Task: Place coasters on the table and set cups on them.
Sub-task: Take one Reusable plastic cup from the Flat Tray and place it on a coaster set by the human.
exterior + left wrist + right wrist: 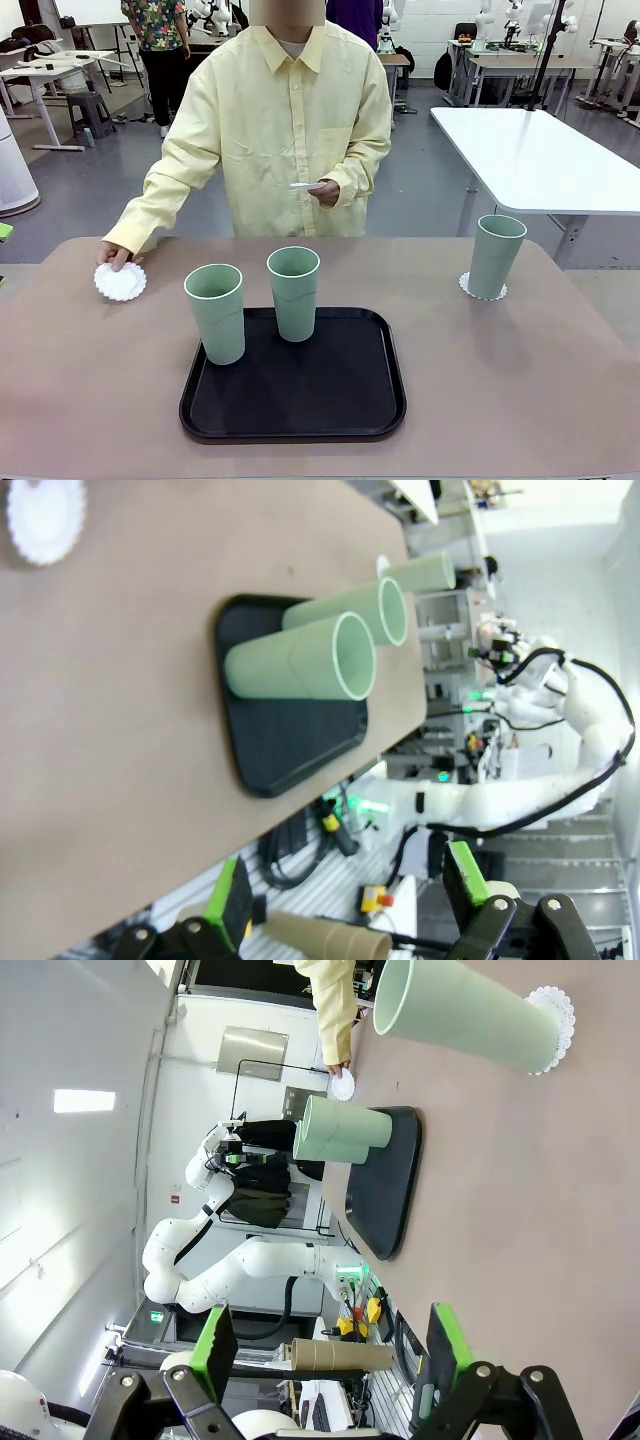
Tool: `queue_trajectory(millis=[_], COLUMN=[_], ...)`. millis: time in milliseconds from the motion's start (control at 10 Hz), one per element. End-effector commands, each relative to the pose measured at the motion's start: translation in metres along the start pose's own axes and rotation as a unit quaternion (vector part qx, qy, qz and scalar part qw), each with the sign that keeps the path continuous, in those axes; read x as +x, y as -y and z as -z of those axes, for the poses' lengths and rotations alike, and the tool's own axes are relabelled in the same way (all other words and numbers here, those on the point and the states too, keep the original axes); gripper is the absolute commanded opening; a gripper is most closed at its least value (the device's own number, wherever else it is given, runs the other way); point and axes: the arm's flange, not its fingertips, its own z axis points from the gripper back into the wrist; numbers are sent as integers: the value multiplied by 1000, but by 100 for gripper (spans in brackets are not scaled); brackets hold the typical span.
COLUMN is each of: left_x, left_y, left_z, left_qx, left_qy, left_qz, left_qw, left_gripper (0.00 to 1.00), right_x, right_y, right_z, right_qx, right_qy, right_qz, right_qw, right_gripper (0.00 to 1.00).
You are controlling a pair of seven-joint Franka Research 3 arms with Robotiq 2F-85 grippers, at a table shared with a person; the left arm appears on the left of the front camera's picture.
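the left tool [350, 892] stands wide and empty, its green pads well apart, off the surface [90, 390] beyond its edge. the right tool [328, 1352] is likewise wide, with nothing between its pads.

outward from them, a black tray [300, 410] lies at the middle of the near edge. one mint-green cup [215, 313] stands at the tray's far left corner and a second cup [294, 293] at the middle of its far edge. near the far right edge a third cup [495, 255] stands upright on a lacy coaster [468, 288], so one place is done. at the far left corner a person's hand [117, 255] holds a second coaster [122, 284] by its edge, still tilted. the person's other hand [326, 192] holds a third coaster [306, 186] at chest height.

the step in hand looks to be laying coasters. the next move likely calls for the left tool to close round the cup at the tray's left corner, lift it clear of its neighbour, and centre it on the second coaster once the hand is away.

the surface is matte beige-pink with rounded corners. beyond it are a white table [540, 150], a grey floor and other workbenches.
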Motion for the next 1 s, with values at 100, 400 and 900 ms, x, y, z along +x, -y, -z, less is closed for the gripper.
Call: queue_trajectory(millis=[100, 400, 900], left_x=[-2, -2, -2], left_y=[-2, -2, -2], left_z=[-1, -1, -1], left_qx=[-1, -1, -1], left_qy=[0, 0, 0], left_qz=[7, 7, 7], left_qw=[1000, 1000, 1000], left_gripper=[100, 100, 100], right_x=[-1, -1, -1], right_y=[0, 0, 0], right_z=[-1, -1, -1], right_qx=[-1, -1, -1], right_qy=[1, 1, 1], right_qz=[1, 1, 1], right_qw=[1000, 1000, 1000], right_gripper=[100, 100, 100])
